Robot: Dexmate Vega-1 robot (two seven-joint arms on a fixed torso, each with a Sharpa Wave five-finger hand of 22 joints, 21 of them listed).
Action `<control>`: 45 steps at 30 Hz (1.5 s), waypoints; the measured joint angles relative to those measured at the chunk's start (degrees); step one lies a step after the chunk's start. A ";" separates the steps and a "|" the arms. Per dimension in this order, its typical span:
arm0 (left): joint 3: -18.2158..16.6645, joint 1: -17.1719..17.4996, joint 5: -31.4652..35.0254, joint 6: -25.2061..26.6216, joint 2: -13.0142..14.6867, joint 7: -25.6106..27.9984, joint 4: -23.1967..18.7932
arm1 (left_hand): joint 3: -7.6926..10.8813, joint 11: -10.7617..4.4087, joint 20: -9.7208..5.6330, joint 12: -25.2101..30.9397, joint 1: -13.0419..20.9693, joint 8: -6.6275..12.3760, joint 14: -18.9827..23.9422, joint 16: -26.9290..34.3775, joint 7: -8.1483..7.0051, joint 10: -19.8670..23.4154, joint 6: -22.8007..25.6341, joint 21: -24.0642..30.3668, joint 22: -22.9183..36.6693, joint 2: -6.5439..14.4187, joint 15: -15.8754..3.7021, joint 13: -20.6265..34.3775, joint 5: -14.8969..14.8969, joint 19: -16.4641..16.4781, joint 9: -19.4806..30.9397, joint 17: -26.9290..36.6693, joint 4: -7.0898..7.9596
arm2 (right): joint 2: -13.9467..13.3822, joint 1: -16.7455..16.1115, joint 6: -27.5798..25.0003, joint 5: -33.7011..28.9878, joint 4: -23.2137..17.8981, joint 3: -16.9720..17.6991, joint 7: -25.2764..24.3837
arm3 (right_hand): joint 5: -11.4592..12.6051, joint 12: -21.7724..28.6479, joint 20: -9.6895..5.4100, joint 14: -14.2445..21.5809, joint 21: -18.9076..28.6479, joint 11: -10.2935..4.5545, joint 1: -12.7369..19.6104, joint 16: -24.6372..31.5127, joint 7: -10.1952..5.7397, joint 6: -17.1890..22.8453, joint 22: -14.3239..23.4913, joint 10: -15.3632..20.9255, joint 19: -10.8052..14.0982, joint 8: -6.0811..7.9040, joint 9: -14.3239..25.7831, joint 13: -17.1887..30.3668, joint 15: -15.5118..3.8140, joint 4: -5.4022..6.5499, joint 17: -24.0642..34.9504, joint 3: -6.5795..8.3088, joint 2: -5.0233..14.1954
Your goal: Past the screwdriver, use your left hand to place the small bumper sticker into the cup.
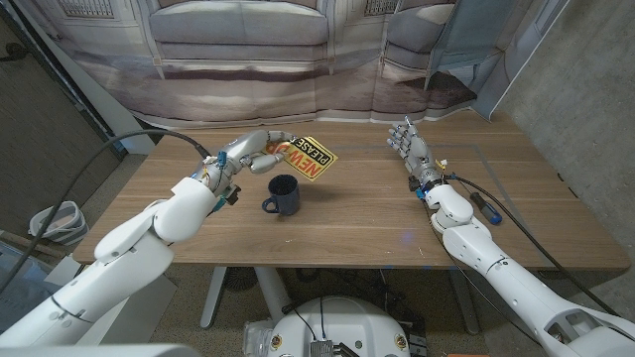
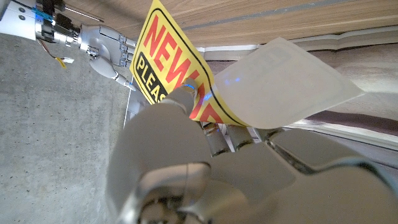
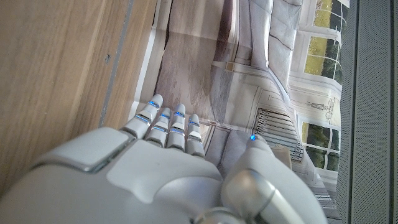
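Observation:
My left hand (image 1: 250, 154) pinches a yellow bumper sticker (image 1: 310, 157) with red and black lettering and holds it in the air just above and beyond the dark blue cup (image 1: 284, 193). Seen from the left wrist, the sticker (image 2: 180, 65) sticks out past my left hand (image 2: 186, 155), its white backing curling away. The cup stands upright near the middle of the table, handle toward my left arm. My right hand (image 1: 408, 144) stands at the right with fingers straight and nothing in them; that hand (image 3: 168, 162) also fills the right wrist view. A screwdriver (image 1: 488, 209) lies by my right forearm.
The wooden table (image 1: 357, 223) has bare room in front of the cup and at its right half. A printed backdrop (image 1: 298, 40) hangs behind the far edge. A cable runs along my left arm.

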 measured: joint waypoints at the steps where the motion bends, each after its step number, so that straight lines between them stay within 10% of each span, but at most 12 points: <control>1: -0.16 0.24 0.16 0.00 -0.10 -0.05 -0.12 | 0.00 0.00 0.00 0.00 0.00 0.00 0.00 0.00 0.00 0.00 0.00 0.33 0.00 0.00 0.00 0.00 0.00 0.00 0.00 0.00 0.00 | 0.00 -0.01 0.00 0.00 -0.01 -0.02 0.02 | 0.00 0.00 -0.08 0.00 0.00 0.00 0.00 0.00 0.00 0.00 0.00 0.00 0.08 0.00 0.00 0.00 0.00 0.00 0.00 0.00 0.00; 45: -5.02 6.94 6.36 0.36 -5.20 -1.88 -2.96 | 0.23 0.00 0.40 -0.20 -0.22 0.00 0.00 0.01 -0.31 0.00 0.30 0.62 0.00 -0.23 0.00 0.00 0.00 -0.39 0.00 -0.01 -0.23 | 0.42 1.32 -0.89 0.07 1.51 -0.80 1.25 | 0.00 0.00 -0.10 0.00 -0.44 0.00 -0.29 0.00 0.00 0.00 -0.01 0.00 0.51 0.00 0.00 0.00 0.00 0.18 0.00 -0.17 0.29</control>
